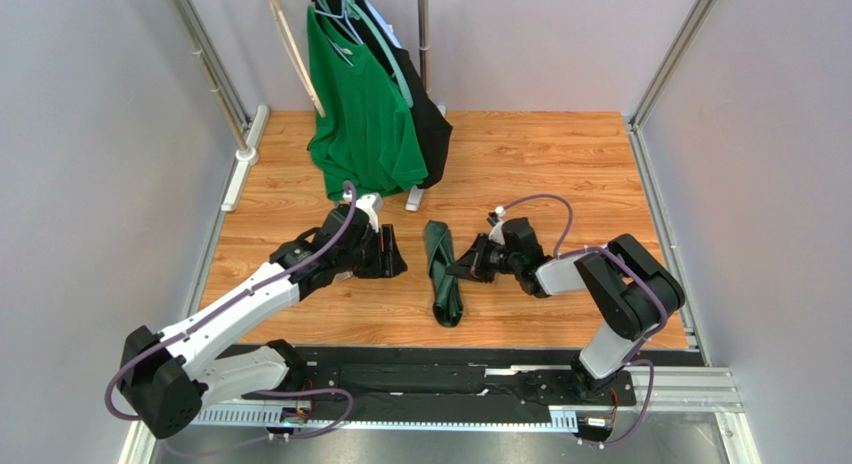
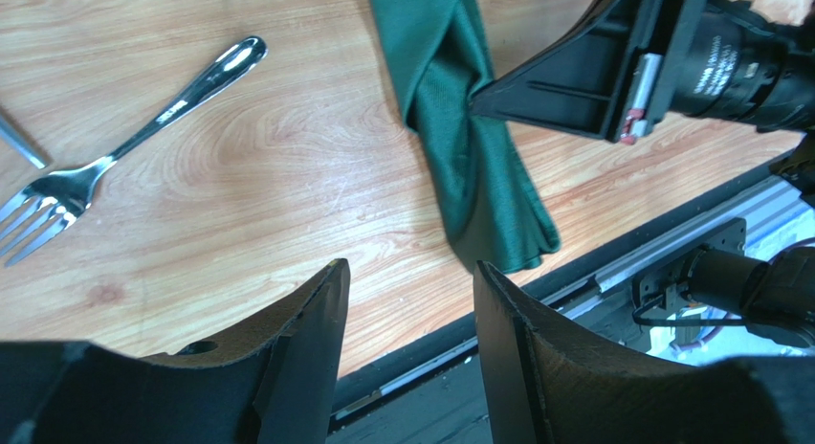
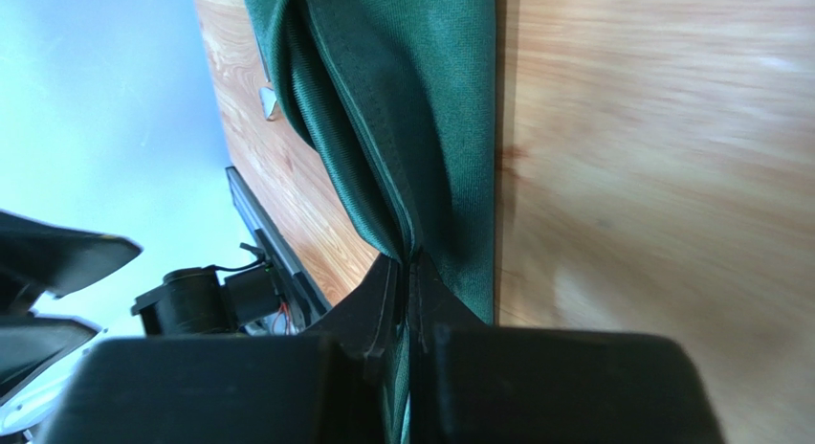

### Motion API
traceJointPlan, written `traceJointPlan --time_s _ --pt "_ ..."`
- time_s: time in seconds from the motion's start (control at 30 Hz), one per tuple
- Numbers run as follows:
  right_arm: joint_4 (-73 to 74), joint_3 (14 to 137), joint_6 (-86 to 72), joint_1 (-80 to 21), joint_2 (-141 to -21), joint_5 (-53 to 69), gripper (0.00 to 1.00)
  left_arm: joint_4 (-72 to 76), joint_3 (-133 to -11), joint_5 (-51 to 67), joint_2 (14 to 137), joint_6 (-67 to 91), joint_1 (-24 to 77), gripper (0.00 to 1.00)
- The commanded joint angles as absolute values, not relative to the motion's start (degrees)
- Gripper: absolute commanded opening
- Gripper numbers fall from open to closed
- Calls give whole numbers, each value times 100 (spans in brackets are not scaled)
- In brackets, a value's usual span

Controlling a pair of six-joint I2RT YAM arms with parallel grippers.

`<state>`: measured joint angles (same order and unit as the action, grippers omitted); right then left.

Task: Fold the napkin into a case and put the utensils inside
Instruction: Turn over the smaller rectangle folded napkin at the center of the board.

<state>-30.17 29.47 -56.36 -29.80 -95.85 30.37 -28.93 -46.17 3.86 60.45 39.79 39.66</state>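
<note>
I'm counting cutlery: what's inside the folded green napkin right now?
No utensil pokes out of the napkin; its folds hide the interior. The fork lies bare on the table, apart from it. The right gripper pinches the napkin's edge.

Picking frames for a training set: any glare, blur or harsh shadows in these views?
Top external: even light, sharp, only soft shadows on the table. Left wrist: sharp, bright glints along the fork handle. Right wrist: napkin crisp with a sheen, wood to its right smeared, upper-left background washed out pale blue.
</note>
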Motion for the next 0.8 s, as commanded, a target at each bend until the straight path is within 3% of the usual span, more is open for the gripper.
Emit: traceJointPlan --time_s 0.0,0.33,0.4,0.5,0.67,0.77 --pt "-3726 2664 -5494 -2576 -9527 3769 6 -2234 -4816 763 6380 3938 3946 58" --pt "-4853 2303 -5732 -1969 -9528 4720 6 -1328 -4808 1151 7338 3990 3999 48" --pt "-4065 2399 -5259 -1969 -9292 4606 4 -1240 -4834 1090 7479 3990 3999 49" --pt "-3570 2461 -5037 -1995 -9054 4544 1 -1248 -4930 1107 7637 3999 4008 61" --pt "-1604 3031 -4106 -2197 -8201 3869 0 -1003 -5001 1353 7708 4209 3990 64" --pt "389 3821 -3412 -2600 -7841 2702 0 -923 -4992 1485 7752 4306 3990 64"
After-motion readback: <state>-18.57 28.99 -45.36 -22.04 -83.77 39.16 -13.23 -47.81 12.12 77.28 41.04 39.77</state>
